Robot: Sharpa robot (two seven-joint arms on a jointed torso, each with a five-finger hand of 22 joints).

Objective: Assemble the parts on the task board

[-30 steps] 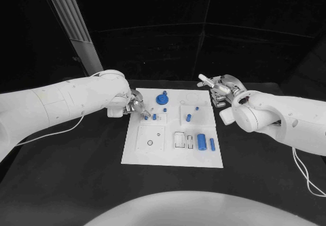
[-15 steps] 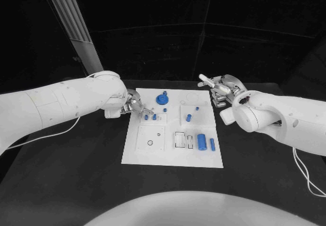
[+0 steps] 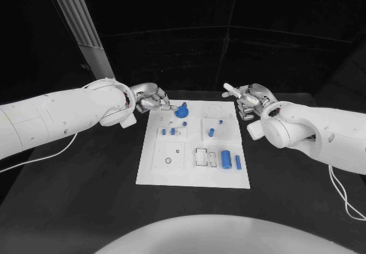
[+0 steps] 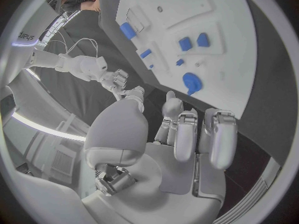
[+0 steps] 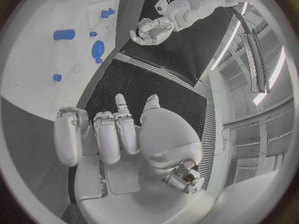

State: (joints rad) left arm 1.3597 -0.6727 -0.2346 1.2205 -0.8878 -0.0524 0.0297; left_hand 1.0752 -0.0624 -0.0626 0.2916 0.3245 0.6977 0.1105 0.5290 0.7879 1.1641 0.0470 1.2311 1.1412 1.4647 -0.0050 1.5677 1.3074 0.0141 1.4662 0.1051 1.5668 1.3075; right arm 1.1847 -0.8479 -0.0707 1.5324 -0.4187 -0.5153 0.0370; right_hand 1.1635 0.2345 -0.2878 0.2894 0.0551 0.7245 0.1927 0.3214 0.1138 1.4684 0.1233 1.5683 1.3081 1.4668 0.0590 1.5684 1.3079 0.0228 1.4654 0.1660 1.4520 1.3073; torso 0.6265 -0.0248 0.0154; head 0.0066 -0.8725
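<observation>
Task board point(image 3: 194, 174) sits mid worktop point(image 3: 84, 196), blue parts on it: round knob point(image 3: 181, 111) at 12 o'clock, fat cylinder point(image 3: 226, 157) and thin pin point(image 3: 238, 162) at 4 o'clock. Left hand point(image 3: 153, 99) hovers at the board's 11 o'clock corner, fingers loosely apart, holding nothing (knob just beside). Right hand point(image 3: 248, 98) at 1 o'clock, off the board, fingers spread, empty.

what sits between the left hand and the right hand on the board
In the head view, between the left hand and right hand: the round blue part on the task board.
</observation>
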